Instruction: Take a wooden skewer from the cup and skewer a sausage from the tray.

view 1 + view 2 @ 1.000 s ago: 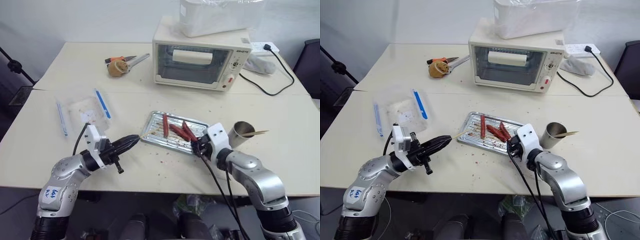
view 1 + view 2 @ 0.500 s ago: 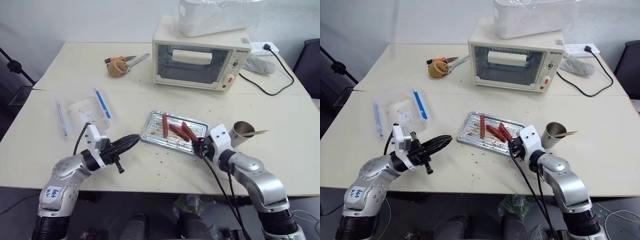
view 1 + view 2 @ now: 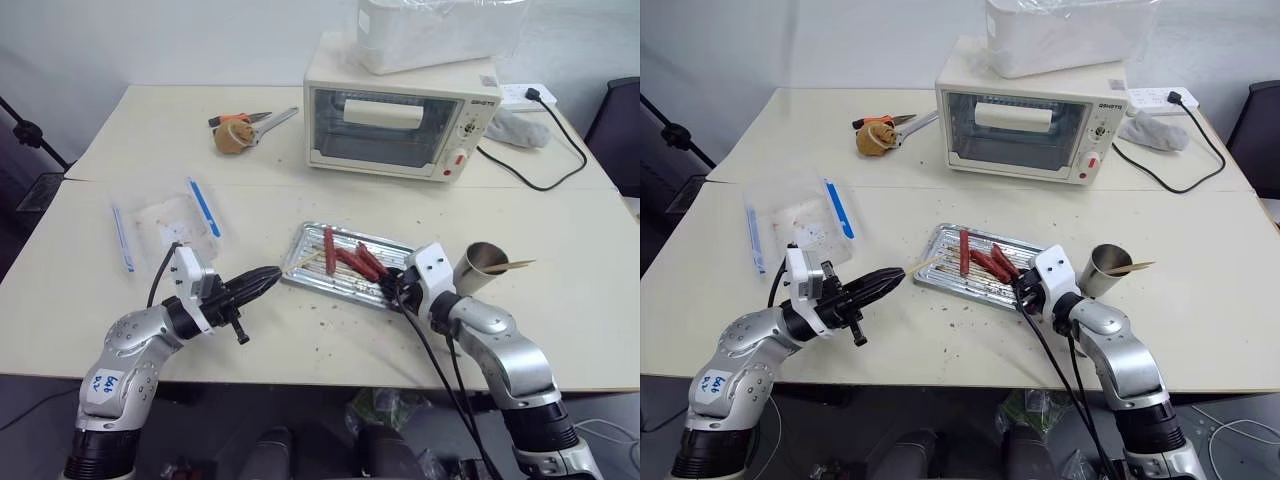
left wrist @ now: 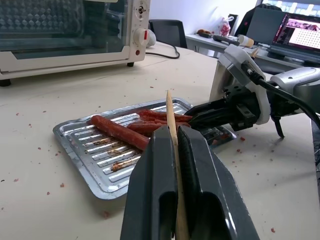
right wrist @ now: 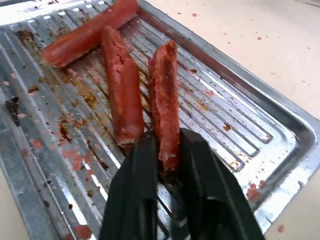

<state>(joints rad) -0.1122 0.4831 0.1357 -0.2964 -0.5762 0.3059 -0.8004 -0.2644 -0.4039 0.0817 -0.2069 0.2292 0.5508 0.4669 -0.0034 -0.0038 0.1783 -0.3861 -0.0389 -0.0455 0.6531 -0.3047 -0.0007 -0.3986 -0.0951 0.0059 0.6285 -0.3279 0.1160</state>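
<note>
The shiny ridged tray [image 3: 300, 236] lies mid-table with three reddish-brown sausages on it. My right gripper [image 3: 396, 284] reaches over the tray's right edge. In the right wrist view its fingers [image 5: 146, 150] are shut on the near end of the rightmost sausage [image 5: 165, 100]. The two other sausages [image 5: 120, 95] lie beside it. My left gripper [image 3: 270, 276] is shut on a wooden skewer [image 4: 170, 117], held almost level, whose point reaches over the tray's left edge toward the sausages. The grey metal cup [image 3: 483, 266] stands right of the tray with more skewers [image 3: 516, 266] sticking out.
A white toaster oven [image 3: 400, 115] with a white container on top stands at the back, its black cable [image 3: 535, 175] trailing right. A clear plastic box with blue clips [image 3: 170, 220] lies at the left. Scissors and a brown lump [image 3: 238, 132] sit at the back left. Crumbs dot the table.
My right gripper has edged in over the tray and closed on the rightmost sausage's end. The left gripper and skewer have stayed put.
</note>
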